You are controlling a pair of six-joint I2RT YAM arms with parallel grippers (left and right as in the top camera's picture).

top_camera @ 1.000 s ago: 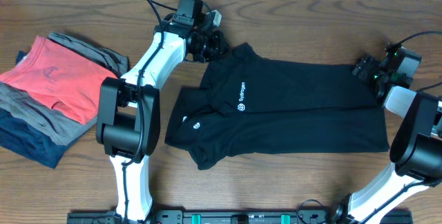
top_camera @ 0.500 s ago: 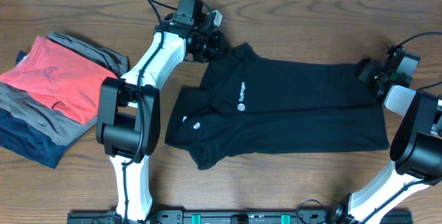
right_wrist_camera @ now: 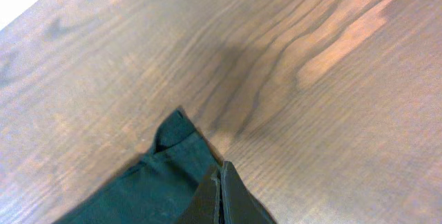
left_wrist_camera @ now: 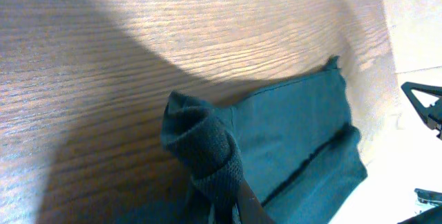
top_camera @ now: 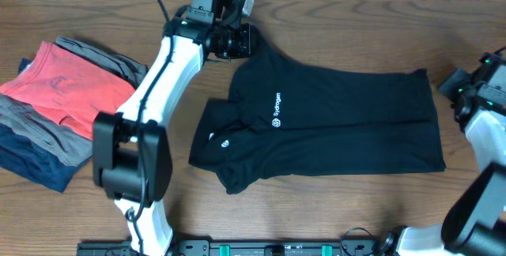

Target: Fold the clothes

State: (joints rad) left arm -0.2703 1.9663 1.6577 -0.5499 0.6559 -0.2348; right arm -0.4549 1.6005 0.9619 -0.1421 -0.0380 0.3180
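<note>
Fabric lies spread flat across the middle of the wooden table [top_camera: 356,19]: the black shirt [top_camera: 340,122], collar end towards the left arm and hem towards the right, with its white logo text [top_camera: 277,110] and small round emblem [top_camera: 224,141] facing up. The left gripper [top_camera: 239,43] sits at the shirt's back left corner, and its wrist view shows a bunched wad of cloth pinched at the fingertips. The right gripper [top_camera: 460,90] is just off the back right corner, apart from the cloth, its two fingers pressed together on nothing. A pile of folded garments [top_camera: 63,90], coral on top, sits well to the left.
</note>
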